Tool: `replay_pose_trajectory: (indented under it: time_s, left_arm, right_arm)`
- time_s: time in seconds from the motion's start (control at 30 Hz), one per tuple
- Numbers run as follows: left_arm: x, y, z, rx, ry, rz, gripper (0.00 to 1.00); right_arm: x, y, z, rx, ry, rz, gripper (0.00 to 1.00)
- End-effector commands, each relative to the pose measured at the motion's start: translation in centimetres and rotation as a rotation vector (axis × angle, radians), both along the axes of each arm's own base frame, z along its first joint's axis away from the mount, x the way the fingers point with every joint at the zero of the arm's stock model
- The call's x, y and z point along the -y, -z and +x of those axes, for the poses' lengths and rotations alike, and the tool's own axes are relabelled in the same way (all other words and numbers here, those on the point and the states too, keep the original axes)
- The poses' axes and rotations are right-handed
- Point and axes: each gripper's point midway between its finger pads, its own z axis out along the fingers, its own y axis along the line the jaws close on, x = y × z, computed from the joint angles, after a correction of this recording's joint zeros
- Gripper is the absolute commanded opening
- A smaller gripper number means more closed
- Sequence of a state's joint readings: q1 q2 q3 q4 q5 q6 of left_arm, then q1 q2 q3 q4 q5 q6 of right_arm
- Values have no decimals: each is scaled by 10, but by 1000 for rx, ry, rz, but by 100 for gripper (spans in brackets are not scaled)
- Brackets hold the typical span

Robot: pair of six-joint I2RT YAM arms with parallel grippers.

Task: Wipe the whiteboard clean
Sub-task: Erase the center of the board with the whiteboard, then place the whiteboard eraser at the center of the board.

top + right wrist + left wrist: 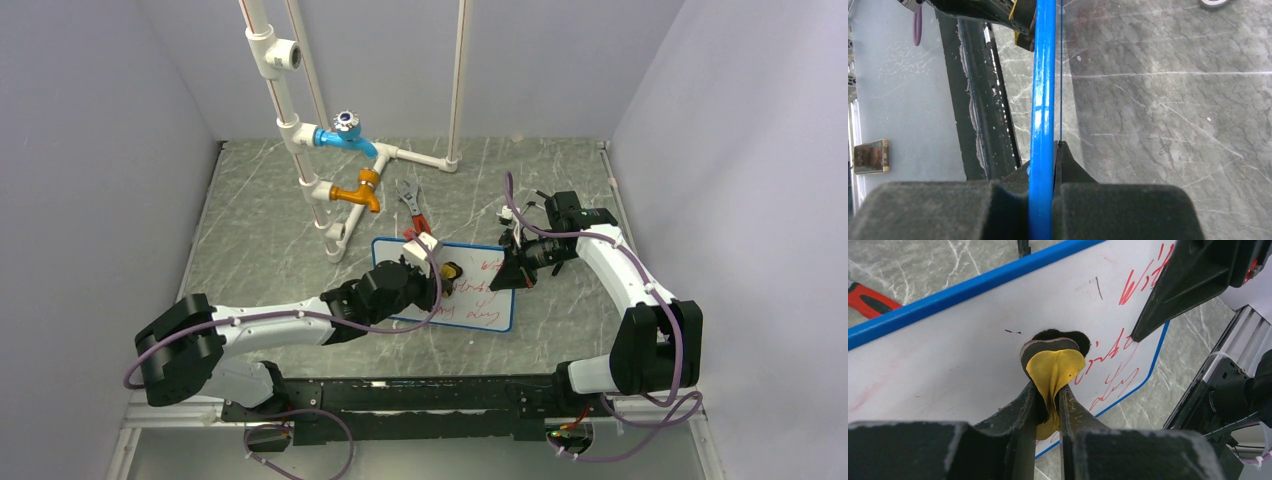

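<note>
Left end effector (1047,392): grasping yellow eraser (1054,365), frame centre, pressed on whiteboard (948,355).
Right end effector (1053,150): clenched on whiteboard's blue edge, lower centre.

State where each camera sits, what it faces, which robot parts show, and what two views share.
Top external: above and behind the robot, looking down at the grey marble table; the left arm and right arm show.
Left wrist: on the left gripper, looking along its fingers at the yellow-and-black eraser pad on the blue-framed white whiteboard.
Right wrist: on the right gripper, looking along that board's blue edge, clamped in its fingers.
Shared: both wrist views show the whiteboard.
</note>
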State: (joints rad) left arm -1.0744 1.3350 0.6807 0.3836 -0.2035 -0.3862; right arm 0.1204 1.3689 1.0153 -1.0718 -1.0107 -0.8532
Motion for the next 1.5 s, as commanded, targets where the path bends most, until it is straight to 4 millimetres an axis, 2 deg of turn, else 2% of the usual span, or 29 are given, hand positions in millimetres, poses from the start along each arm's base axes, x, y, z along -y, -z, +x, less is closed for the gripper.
replay_pose_trajectory:
  time_s: [0.0,0.13,0.3,0.4,0.53,0.63,0.67,0.77,0.93,1.0,1.07,1.17,1.3,1.47]
  left_arm:
    - [16,-20,-6,25,52,-47,0]
    - [11,-9,-16,20,63,-8,0]
    - [-11,-3,-16,31,13,21,0]
    - [-29,-10,-1,60,-93,45,0]
    - [-61,-12,32,38,-323,97,0]
    - [-71,-16,47,27,-381,82,0]
    - [-70,-20,48,32,-373,68,0]
    - [-48,-32,42,51,-261,30,0]
    - [10,-48,15,104,-27,-14,0]
    - [29,-47,5,112,31,-3,0]
    - [39,-44,0,104,58,0,0]
    - [36,-36,-2,86,46,-8,0]
    - [15,-31,-9,76,20,-17,0]
    - [-9,-17,-31,49,76,3,0]
  right_arm:
    - [0,4,-7,6,-34,-23,0]
    - [0,4,-7,6,-34,-23,0]
    - [0,4,-7,5,-34,-23,0]
    - [0,4,-7,3,-34,-22,0]
    - [0,3,-7,6,-35,-22,0]
    - [0,3,-8,6,-35,-22,0]
    - [0,3,-8,7,-35,-21,0]
    - [0,3,-8,5,-36,-19,0]
    - [0,2,-8,6,-36,-18,0]
    - [0,2,-8,10,-35,-19,0]
    - [0,3,-8,9,-34,-21,0]
    - [0,2,-7,16,-30,-22,0]
    - [1,2,-6,14,-26,-24,0]
    - [2,4,-3,17,-14,-37,0]
